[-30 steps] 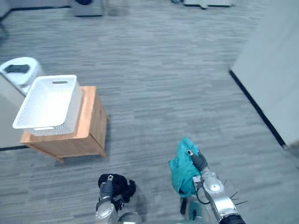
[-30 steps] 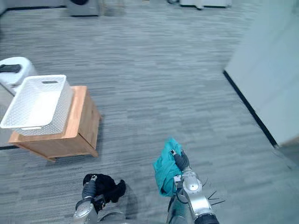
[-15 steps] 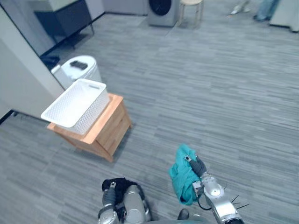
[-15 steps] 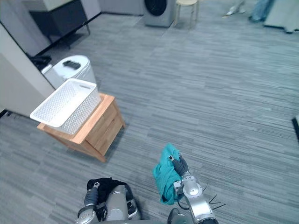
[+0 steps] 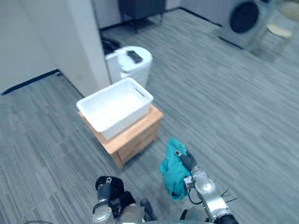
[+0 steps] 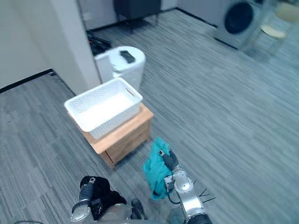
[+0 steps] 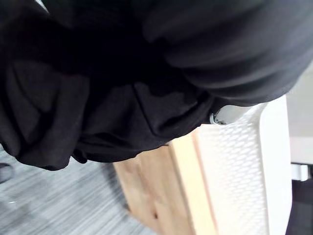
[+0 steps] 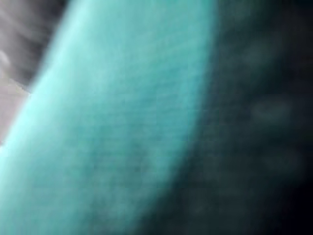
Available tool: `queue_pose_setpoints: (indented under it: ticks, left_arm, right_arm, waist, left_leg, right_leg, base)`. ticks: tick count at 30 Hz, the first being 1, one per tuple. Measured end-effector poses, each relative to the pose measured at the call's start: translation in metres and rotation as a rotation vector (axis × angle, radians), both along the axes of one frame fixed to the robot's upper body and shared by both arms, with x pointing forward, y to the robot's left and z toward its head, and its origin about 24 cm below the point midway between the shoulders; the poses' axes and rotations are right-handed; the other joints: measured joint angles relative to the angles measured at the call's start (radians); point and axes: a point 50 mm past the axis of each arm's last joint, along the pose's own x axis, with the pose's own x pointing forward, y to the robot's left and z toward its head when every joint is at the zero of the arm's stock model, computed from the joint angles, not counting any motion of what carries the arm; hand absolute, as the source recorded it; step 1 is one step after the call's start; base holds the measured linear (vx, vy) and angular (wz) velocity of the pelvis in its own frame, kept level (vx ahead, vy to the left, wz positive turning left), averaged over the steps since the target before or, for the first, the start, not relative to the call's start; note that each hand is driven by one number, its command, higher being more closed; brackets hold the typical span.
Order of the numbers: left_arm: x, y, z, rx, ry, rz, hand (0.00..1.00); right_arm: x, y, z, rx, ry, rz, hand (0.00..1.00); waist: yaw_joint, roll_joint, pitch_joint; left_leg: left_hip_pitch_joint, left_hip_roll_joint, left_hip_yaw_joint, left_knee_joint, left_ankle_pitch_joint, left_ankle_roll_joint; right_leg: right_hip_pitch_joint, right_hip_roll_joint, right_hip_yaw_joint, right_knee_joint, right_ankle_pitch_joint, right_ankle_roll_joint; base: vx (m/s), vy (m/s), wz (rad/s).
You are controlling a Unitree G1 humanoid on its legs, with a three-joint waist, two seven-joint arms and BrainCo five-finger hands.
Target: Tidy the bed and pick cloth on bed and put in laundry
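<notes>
A view from above of a grey plank floor [image 5: 224, 107], with the robot's two hands low in the frame, each carrying one piece of cloth.

The right hand [image 5: 187, 161] holds one teal cloth [image 5: 170, 170]. Its fingers are closed on the upper edge of the fabric, and the rest hangs in loose folds beneath the hand, clear of the floor. In the right wrist view the teal cloth lies right against the camera.

The left hand [image 5: 103, 193] holds one black cloth [image 5: 114, 186], bunched into a dark ball. Its fingers are closed into the folds and mostly covered by them. In the left wrist view the black cloth drapes over the hand, with the basket and the wood beneath it showing past the fabric.

Ahead of both hands stands one low wooden worktop [image 5: 135, 135], a small cabinet. On it sits one white perforated laundry basket [image 5: 128, 123] with cut-out handles, overhanging the edges. Both cloths are outside the basket, the teal one nearer to it.

Behind the worktop, beside a pale wall corner, stands one white lidded bin [image 5: 133, 70]. Farther off are one front-loading washing machine [image 5: 244, 21] and one stool [image 5: 280, 30].
</notes>
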Motion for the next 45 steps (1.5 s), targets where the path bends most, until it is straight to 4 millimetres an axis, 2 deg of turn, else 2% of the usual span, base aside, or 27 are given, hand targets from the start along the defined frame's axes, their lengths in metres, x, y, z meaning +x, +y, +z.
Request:
queue_pose_setpoints:
  ticks: [1, 2, 3, 4, 6, 7, 8, 9, 10, 11, 12, 13, 14, 15, 16, 18, 19, 20, 22, 26, 28, 32, 34, 38, 42, 44, 45]
  left_arm:
    - [0.004, -0.002, 0.001, 0.008, -0.006, -0.017, 1.0]
    - [0.005, -0.002, 0.001, 0.011, -0.006, -0.023, 1.0]
    - [0.008, -0.005, 0.0, 0.017, -0.004, -0.037, 1.0]
    - [0.007, -0.007, -0.004, 0.034, 0.022, -0.055, 1.0]
    - [0.003, -0.005, -0.008, 0.053, 0.05, -0.077, 1.0]
    - [0.0, -0.006, -0.01, 0.059, 0.062, -0.09, 1.0]
    - [-0.013, 0.002, -0.013, 0.08, 0.094, -0.085, 1.0]
    - [-0.018, 0.005, -0.013, 0.085, 0.104, -0.075, 1.0]
    - [-0.025, 0.003, -0.016, 0.07, 0.122, -0.058, 1.0]
    - [-0.029, -0.001, -0.018, 0.05, 0.128, -0.037, 1.0]
    - [-0.031, -0.005, -0.018, 0.035, 0.131, -0.028, 1.0]
    - [-0.035, -0.009, -0.02, 0.018, 0.142, -0.016, 1.0]
    - [-0.035, -0.016, -0.02, -0.005, 0.14, -0.018, 1.0]
    - [-0.035, -0.016, -0.02, -0.007, 0.137, -0.018, 1.0]
    - [-0.026, -0.02, -0.012, -0.021, 0.082, -0.022, 1.0]
    - [-0.019, -0.02, -0.007, -0.02, 0.051, -0.028, 1.0]
    - [-0.013, -0.019, -0.004, -0.016, 0.031, -0.033, 1.0]
    - [-0.011, -0.019, -0.003, -0.014, 0.022, -0.035, 1.0]
    - [-0.002, -0.016, 0.002, 0.003, -0.006, -0.052, 1.0]
    - [-0.002, -0.014, 0.003, 0.014, -0.013, -0.074, 1.0]
    - [-0.002, -0.012, 0.003, 0.019, -0.009, -0.097, 1.0]
    - [-0.003, -0.017, 0.0, 0.021, 0.01, -0.14, 1.0]
    - [0.001, -0.023, 0.0, 0.014, 0.0, -0.164, 1.0]
    - [0.008, -0.036, 0.004, -0.008, -0.038, -0.212, 1.0]
    - [0.018, -0.042, 0.012, -0.028, -0.09, -0.242, 1.0]
    - [0.023, -0.041, 0.018, -0.02, -0.127, -0.244, 1.0]
    - [0.027, -0.041, 0.025, -0.017, -0.165, -0.244, 1.0]
  right_arm:
    - [0.0, 0.001, 0.0, 0.003, -0.002, 0.0, 1.0]
    - [0.0, 0.001, 0.0, 0.004, 0.0, -0.001, 1.0]
    - [-0.001, 0.0, -0.001, 0.003, 0.004, -0.004, 1.0]
    - [-0.002, -0.001, -0.002, 0.001, 0.008, -0.007, 1.0]
    - [-0.006, -0.002, -0.004, 0.002, 0.018, -0.014, 1.0]
    - [-0.01, -0.002, -0.005, 0.006, 0.028, -0.019, 1.0]
    - [-0.018, -0.001, -0.005, 0.022, 0.028, -0.025, 1.0]
    - [-0.019, 0.0, -0.003, 0.023, 0.02, -0.021, 1.0]
    - [-0.018, -0.003, 0.002, 0.019, -0.003, -0.023, 1.0]
    - [-0.015, -0.007, 0.012, 0.008, -0.05, -0.03, 1.0]
    - [-0.013, -0.01, 0.019, 0.0, -0.082, -0.041, 1.0]
    - [-0.01, -0.013, 0.028, -0.002, -0.123, -0.055, 1.0]
    - [-0.003, -0.016, 0.036, -0.003, -0.164, -0.083, 1.0]
    - [-0.002, -0.017, 0.037, -0.004, -0.169, -0.087, 1.0]
    - [0.012, -0.028, 0.051, -0.017, -0.236, -0.137, 1.0]
    - [0.018, -0.042, 0.061, -0.037, -0.278, -0.191, 1.0]
    - [0.018, -0.056, 0.066, -0.063, -0.302, -0.24, 1.0]
    - [0.018, -0.061, 0.067, -0.071, -0.306, -0.264, 1.0]
    - [0.018, -0.091, 0.089, -0.131, -0.397, -0.356, 1.0]
    - [0.038, -0.108, 0.133, -0.208, -0.564, -0.374, 1.0]
    - [0.052, -0.102, 0.157, -0.234, -0.653, -0.318, 1.0]
    - [0.078, -0.077, 0.178, -0.286, -0.716, -0.146, 1.0]
    - [0.088, -0.066, 0.175, -0.303, -0.694, -0.089, 1.0]
    - [0.103, -0.043, 0.159, -0.346, -0.608, 0.035, 1.0]
    - [0.11, -0.023, 0.136, -0.365, -0.512, 0.113, 1.0]
    - [0.115, -0.018, 0.133, -0.381, -0.488, 0.134, 1.0]
    - [0.121, -0.014, 0.135, -0.387, -0.481, 0.138, 1.0]
  waist:
    - [-0.004, 0.0, 0.0]
    - [-0.004, 0.0, 0.0]
    - [-0.005, -0.002, -0.001]
    - [-0.006, -0.016, -0.008]
    - [-0.01, -0.02, -0.003]
    - [-0.008, -0.029, -0.004]
    - [-0.004, -0.044, -0.014]
    - [-0.006, -0.045, -0.017]
    - [-0.022, -0.022, -0.013]
    - [-0.034, 0.022, -0.018]
    - [-0.032, 0.036, -0.017]
    - [-0.029, 0.04, -0.013]
    - [-0.024, 0.036, -0.014]
    - [-0.024, 0.035, -0.014]
    - [-0.022, 0.028, -0.015]
    - [-0.026, 0.04, -0.016]
    - [-0.028, 0.049, -0.022]
    - [-0.029, 0.031, -0.025]
    - [-0.046, 0.008, -0.037]
    - [-0.055, 0.0, -0.053]
    - [-0.051, -0.02, -0.067]
    - [-0.045, -0.024, -0.069]
    - [-0.027, -0.024, -0.069]
    - [-0.023, -0.011, -0.06]
    - [-0.001, 0.026, -0.01]
    - [0.0, 0.04, 0.008]
    - [0.0, 0.059, 0.035]
  left_leg:
    - [0.017, -0.011, -0.062, -0.01, -0.008, -0.016]
    - [0.023, -0.016, -0.089, -0.012, -0.011, -0.024]
    - [0.036, -0.026, -0.138, -0.018, -0.017, -0.034]
    - [0.045, -0.038, -0.199, -0.019, -0.026, -0.051]
    - [0.072, -0.045, -0.265, -0.021, -0.042, -0.081]
    - [0.101, -0.047, -0.293, -0.021, -0.059, -0.106]
    - [0.122, -0.028, -0.354, 0.042, -0.135, -0.153]
    - [0.124, 0.0, -0.361, 0.09, -0.173, -0.172]
    - [0.111, 0.083, -0.364, 0.213, -0.211, -0.193]
    - [-0.001, 0.186, -0.299, 0.47, -0.196, -0.178]
    - [-0.053, 0.249, -0.238, 0.594, -0.161, -0.174]
    - [-0.101, 0.337, -0.15, 0.706, -0.126, -0.185]
    - [-0.111, 0.354, -0.072, 0.69, -0.14, -0.18]
    - [-0.113, 0.352, -0.066, 0.685, -0.145, -0.179]
    - [-0.143, 0.289, -0.03, 0.549, -0.16, -0.187]
    - [-0.148, 0.236, -0.027, 0.373, -0.138, -0.197]
    - [-0.125, 0.2, -0.024, 0.258, -0.052, -0.161]
    - [-0.1, 0.177, -0.021, 0.216, -0.031, -0.168]
    - [-0.011, 0.1, -0.022, 0.059, 0.024, -0.152]
    - [0.036, 0.072, -0.023, -0.045, 0.059, -0.158]
    - [0.033, 0.07, -0.026, -0.075, 0.077, -0.169]
    - [0.02, 0.064, -0.049, -0.125, 0.118, -0.183]
    - [0.006, 0.06, -0.057, -0.152, 0.147, -0.187]
    - [-0.047, 0.05, -0.101, -0.207, 0.212, -0.178]
    - [-0.096, 0.029, -0.132, -0.248, 0.239, -0.169]
    - [-0.135, 0.022, -0.134, -0.248, 0.244, -0.17]
    - [-0.16, 0.024, -0.136, -0.249, 0.266, -0.164]
  right_leg:
    - [-0.031, 0.032, 0.108, -0.222, 0.009, 0.007]
    - [-0.037, 0.047, 0.165, -0.33, 0.023, 0.012]
    - [-0.044, 0.063, 0.267, -0.517, 0.078, 0.023]
    - [-0.071, 0.065, 0.366, -0.635, 0.13, 0.073]
    - [-0.085, 0.05, 0.382, -0.652, 0.149, 0.099]
    - [-0.07, 0.042, 0.374, -0.649, 0.16, 0.078]
    - [-0.026, 0.046, 0.344, -0.61, 0.166, 0.038]
    - [-0.001, 0.062, 0.33, -0.593, 0.172, 0.032]
    - [0.039, 0.099, 0.27, -0.573, 0.172, 0.041]
    - [0.086, 0.139, 0.199, -0.581, 0.169, 0.024]
    - [0.117, 0.165, 0.18, -0.601, 0.18, 0.005]
    - [0.165, 0.197, 0.174, -0.633, 0.206, -0.036]
    - [0.193, 0.202, 0.18, -0.648, 0.196, -0.064]
    - [0.194, 0.201, 0.181, -0.649, 0.196, -0.064]
    - [0.189, 0.184, 0.196, -0.648, 0.2, -0.064]
    - [0.19, 0.183, 0.204, -0.648, 0.199, -0.061]
    - [0.203, 0.178, 0.205, -0.648, 0.19, -0.048]
    - [0.212, 0.162, 0.205, -0.649, 0.188, -0.045]
    - [0.237, 0.126, 0.202, -0.653, 0.188, -0.041]
    - [0.253, 0.12, 0.204, -0.662, 0.205, -0.022]
    - [0.252, 0.123, 0.202, -0.693, 0.213, -0.031]
    - [0.243, 0.129, 0.196, -0.715, 0.219, -0.03]
    - [0.217, 0.131, 0.193, -0.717, 0.222, -0.035]
    - [0.173, 0.133, 0.165, -0.739, 0.252, -0.044]
    - [0.137, 0.122, 0.157, -0.756, 0.269, -0.042]
    - [0.112, 0.119, 0.153, -0.764, 0.267, -0.041]
    - [0.092, 0.12, 0.147, -0.765, 0.268, -0.041]
  base:
    - [0.41, -0.18, 1.57]
    - [0.38, -0.221, 1.45]
    - [0.35, -0.254, 1.39]
    - [0.41, -0.338, 1.51]
    - [0.33, -0.327, 1.22]
    - [0.38, -0.397, 1.37]
    - [0.39, -0.445, 1.33]
    - [0.42, -0.5, 1.51]
    - [0.42, -0.588, 1.39]
    - [0.39, -0.555, 1.25]
    - [0.31, -0.412, 0.8]
    - [0.27, -0.25, 0.2]
    - [0.28, -0.21, 0.02]
    - [0.36, -0.239, -0.33]
    - [0.28, -0.144, -0.35]
    - [0.27, -0.04, -0.32]
    - [0.24, 0.03, -0.13]
    - [0.23, 0.032, 0.17]
    - [0.22, 0.062, 0.32]
    - [0.1, 0.078, 0.09]
    - [0.04, 0.002, 0.05]
    - [-0.02, -0.022, 0.13]
    - [-0.08, -0.014, 0.22]
    - [-0.11, 0.012, 0.34]
    - [-0.17, 0.07, 0.25]
    - [-0.18, 0.059, 0.35]
    - [-0.17, 0.035, 0.29]
